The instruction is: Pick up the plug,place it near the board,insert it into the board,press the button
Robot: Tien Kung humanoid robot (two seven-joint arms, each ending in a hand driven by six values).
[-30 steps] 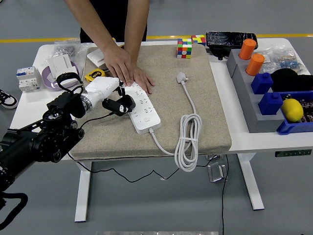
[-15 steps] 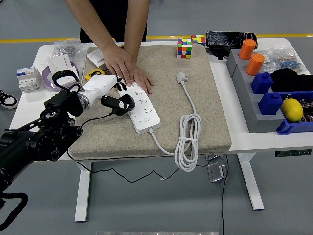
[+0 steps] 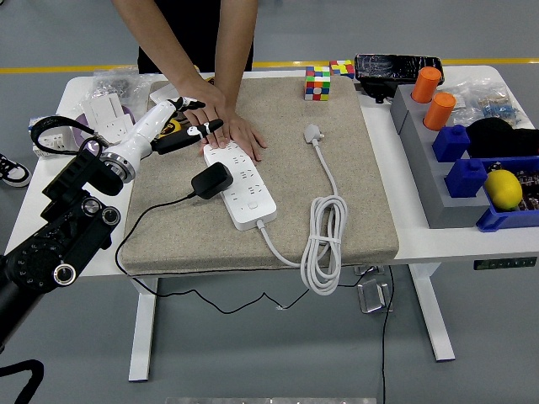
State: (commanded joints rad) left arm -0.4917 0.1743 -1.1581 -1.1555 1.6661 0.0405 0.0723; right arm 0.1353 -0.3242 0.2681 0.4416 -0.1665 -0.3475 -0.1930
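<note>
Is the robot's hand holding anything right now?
No. The left hand holds nothing, fingers spread above the mat. The black plug sits in the white power strip, which a person's hands press down.

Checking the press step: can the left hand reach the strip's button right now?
Probably yes: left hand hovers open by the power strip; its button lies uncovered, clear of the person's hand and black plug.

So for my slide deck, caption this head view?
Left hand open above black plug in power strip steadied by a person's hands.
</note>
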